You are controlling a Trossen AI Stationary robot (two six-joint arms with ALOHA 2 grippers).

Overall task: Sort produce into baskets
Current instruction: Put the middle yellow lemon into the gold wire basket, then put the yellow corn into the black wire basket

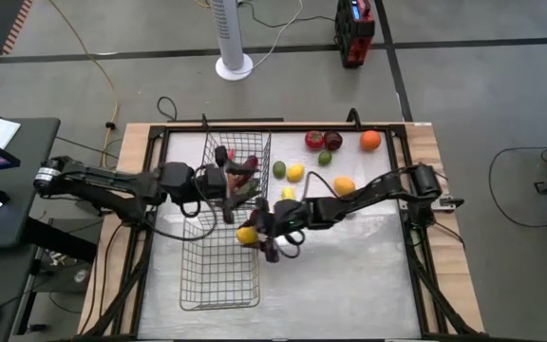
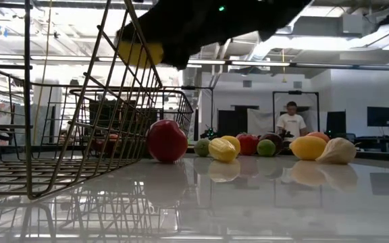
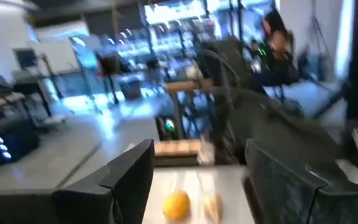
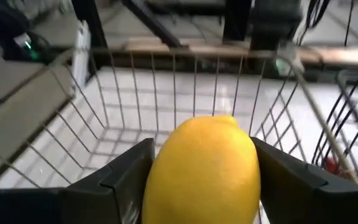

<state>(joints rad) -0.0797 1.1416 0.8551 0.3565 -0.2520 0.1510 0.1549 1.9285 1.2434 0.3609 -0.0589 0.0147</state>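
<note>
the right gripper point(image 4: 201, 180) opens around a smooth yellow lemon point(image 4: 202, 168) between its dark fingers, at the near rim of the empty silver wire-mesh basket point(image 1: 218, 275). beyond it, the left gripper point(image 3: 197, 180) hangs with its fingers spread wide and nothing in them, apparently over a second mesh basket point(image 1: 243, 157) holding dark produce. farther off, loose fruit point(image 1: 326, 157) waits on the table. released too early, the lemon could strike the rim wire and roll away outside.

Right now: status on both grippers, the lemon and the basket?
Right gripper opening around lemon, at near basket right rim. Left gripper open, above far basket. Drop path unobstructed.
</note>
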